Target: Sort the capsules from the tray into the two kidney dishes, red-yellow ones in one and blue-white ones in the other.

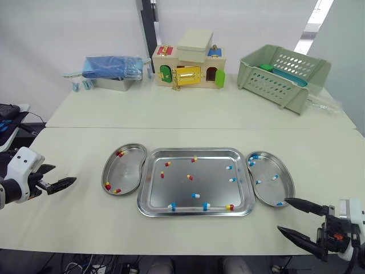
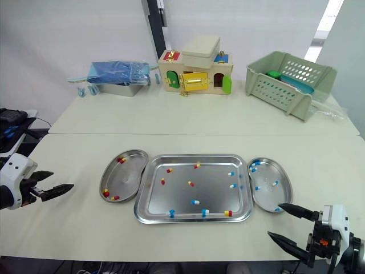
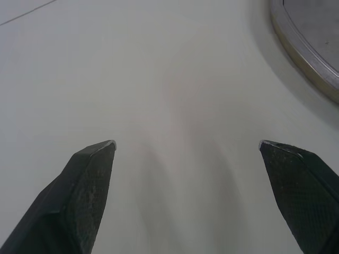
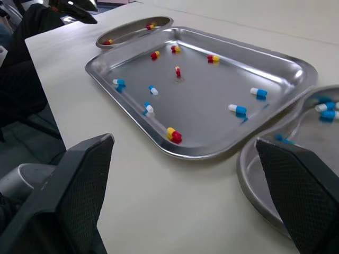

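**Tray** (image 1: 211,185): metal, centre of the tabletop (image 1: 80,222), a kidney dish touching or just beside each short side. Ten loose capsules remain on it, both colours mixed.

**Left dish** (image 1: 126,171): holds red-yellow capsules. **Right dish** (image 1: 271,188): holds blue-white capsules. Sorting looks partly done.

**Left gripper** (image 1: 65,173): fingers spread, holding nothing, low over bare tabletop, well apart from the left dish.

**Right gripper** (image 1: 282,214): fingers spread wide, holding nothing, near the tray's front right corner and the near end of the right dish.

**Step in hand (judged):** reach for the next capsule.
- The right gripper is best placed for the front row, where a blue-white capsule (image 1: 206,205) lies beside a red-yellow capsule (image 1: 229,207).
- The blue-white one suits the right dish; the red-yellow one belongs across the tray.
- Both lie close to the tray wall. The fingers should come down steeply, straddle one capsule across its short side, and close gently so it does not skid or roll.

**Views compared:**
- The head views give the whole layout and each dish's contents.
- The right wrist view shows the front-row capsules up close, how they lie and how close they sit to the wall.
- The left wrist view confirms the left gripper's spread and shows a curved metal rim (image 3: 304,47), presumably the left dish.
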